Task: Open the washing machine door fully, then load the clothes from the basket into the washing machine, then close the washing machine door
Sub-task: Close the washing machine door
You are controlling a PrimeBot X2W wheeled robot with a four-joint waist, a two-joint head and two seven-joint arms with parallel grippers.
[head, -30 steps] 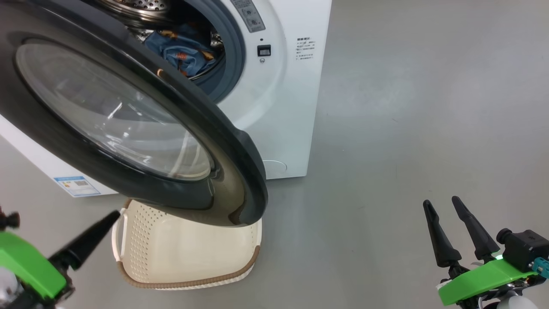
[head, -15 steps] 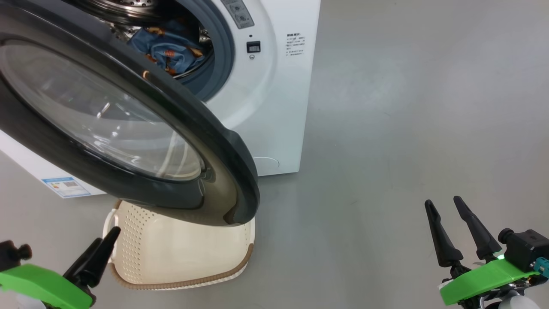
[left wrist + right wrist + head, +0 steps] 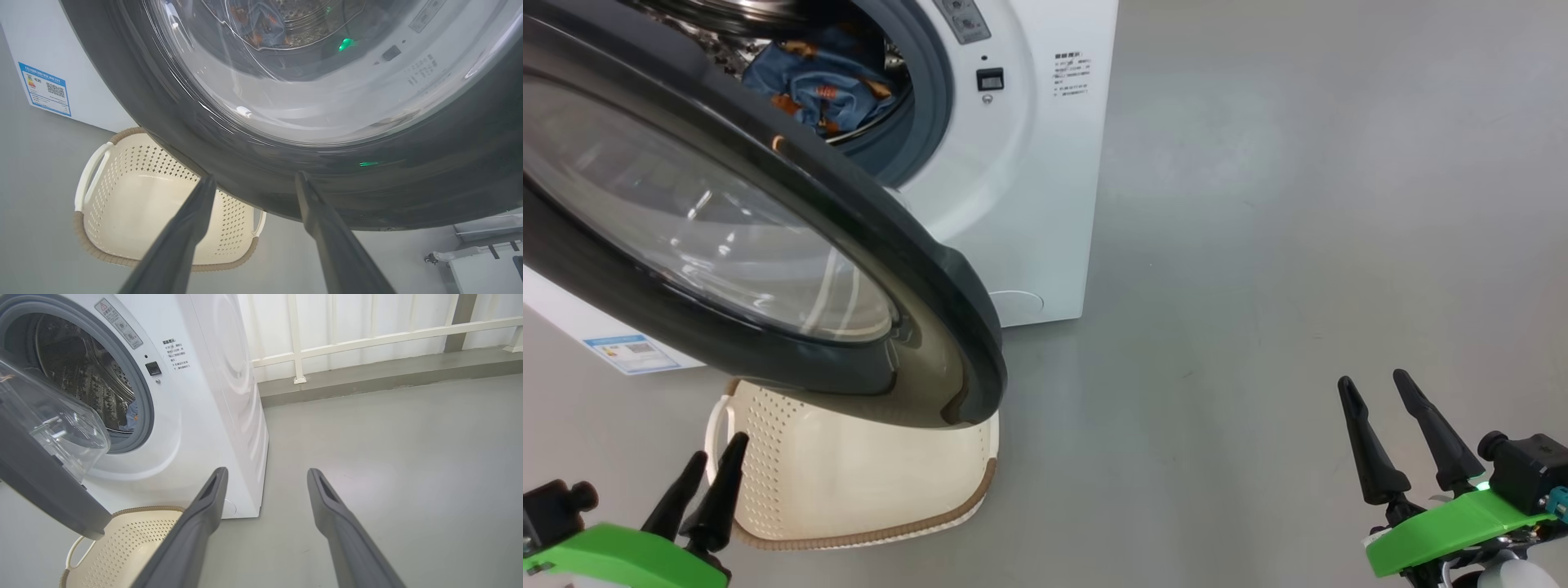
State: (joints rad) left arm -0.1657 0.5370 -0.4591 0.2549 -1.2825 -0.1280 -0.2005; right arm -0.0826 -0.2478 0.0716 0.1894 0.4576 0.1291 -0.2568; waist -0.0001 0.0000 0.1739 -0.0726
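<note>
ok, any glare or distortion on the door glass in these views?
Head view: white streak reflections across the washing machine door glass. Left wrist view: green light spots mirrored on glass and rim; the clothes show warped through the bowl. Right wrist view: bright white reflections on the clear door glass at the left.

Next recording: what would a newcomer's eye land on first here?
The huge black-rimmed door stands open across the head view's left, overhanging the basket, which looks empty where visible. Behind it, blue clothes lie inside the washing machine. The left gripper and right gripper hover open at the bottom corners.
</note>
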